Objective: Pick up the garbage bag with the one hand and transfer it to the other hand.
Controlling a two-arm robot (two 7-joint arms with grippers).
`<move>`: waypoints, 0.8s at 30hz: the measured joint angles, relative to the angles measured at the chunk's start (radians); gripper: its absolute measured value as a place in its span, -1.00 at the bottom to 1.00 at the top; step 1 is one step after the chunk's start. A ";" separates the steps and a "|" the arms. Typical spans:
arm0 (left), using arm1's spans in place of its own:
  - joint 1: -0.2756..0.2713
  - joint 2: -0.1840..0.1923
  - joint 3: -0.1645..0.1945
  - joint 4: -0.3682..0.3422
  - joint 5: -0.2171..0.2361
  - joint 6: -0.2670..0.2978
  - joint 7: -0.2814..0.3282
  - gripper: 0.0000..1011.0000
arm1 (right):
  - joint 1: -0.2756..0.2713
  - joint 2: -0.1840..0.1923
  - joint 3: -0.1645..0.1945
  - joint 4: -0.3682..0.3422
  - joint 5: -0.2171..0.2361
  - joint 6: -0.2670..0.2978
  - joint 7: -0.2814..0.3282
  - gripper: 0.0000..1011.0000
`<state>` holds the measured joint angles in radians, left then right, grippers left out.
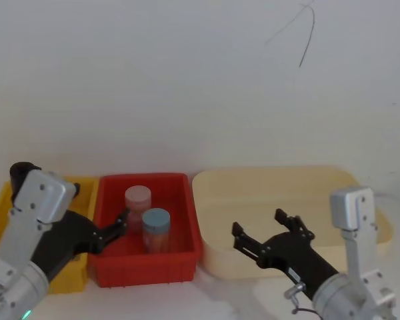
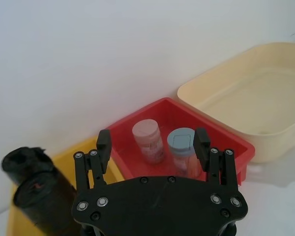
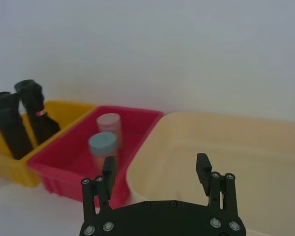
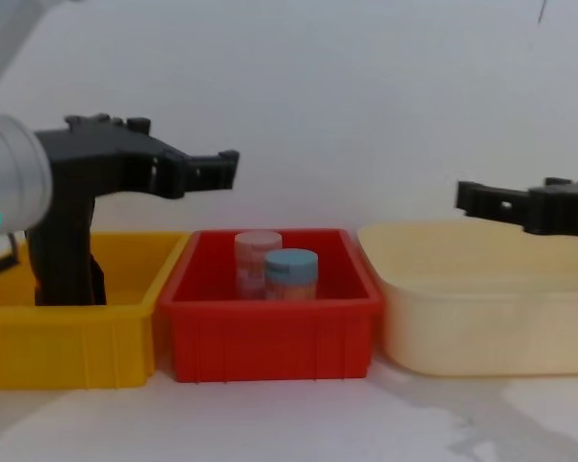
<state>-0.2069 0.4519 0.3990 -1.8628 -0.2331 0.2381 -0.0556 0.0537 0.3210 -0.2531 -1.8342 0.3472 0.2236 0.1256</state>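
2 grippers, 3 bins, 2 jars, 2 black rolls.

Left gripper (image 2: pixel 152 142): fingers apart, nothing between them. It hangs in the air above the line where the yellow bin (image 4: pixel 67 346) meets the red bin (image 4: pixel 270 342). In the chest view it sits level and well above the bin rims, tips pointing toward the red bin. Green light on that arm.

Right gripper (image 3: pixel 155 167): fingers also spread wide and holding nothing. It hovers over the cream tub (image 4: pixel 462 327), above its near rim and not touching it.

Bins stand in one row on the white table: yellow on the robot's left, red in the middle, cream tub on the right, each just beside the next.

The garbage bag (image 3: pixel 10 128) is the plain black roll. It stands on end in the yellow bin, leaning a bit, with its top sticking above the rim. Neither gripper touches it. The second black roll (image 3: pixel 39 118), the one with a small red mark, stands just beside it in the same bin. Cannot tell if the two rolls touch.

The red bin holds 2 upright jars: pink-lid jar (image 1: pixel 138 200) farther back, blue-lid jar (image 1: pixel 156 223) nearer and just to its right, close together. Contents not readable
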 joint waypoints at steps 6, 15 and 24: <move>0.049 0.022 -0.050 -0.065 -0.027 0.043 0.003 0.98 | 0.036 -0.024 -0.031 -0.017 0.008 0.088 0.000 0.98; 0.154 0.046 -0.154 -0.134 -0.081 0.080 0.019 0.98 | 0.097 -0.071 -0.079 -0.011 0.003 0.162 -0.004 0.98; 0.216 0.064 -0.238 -0.152 -0.119 0.107 0.022 0.98 | 0.149 -0.106 -0.106 0.017 -0.007 0.197 -0.004 0.98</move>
<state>0.0091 0.5162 0.1606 -2.0145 -0.3524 0.3451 -0.0340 0.2029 0.2148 -0.3590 -1.8169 0.3401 0.4203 0.1216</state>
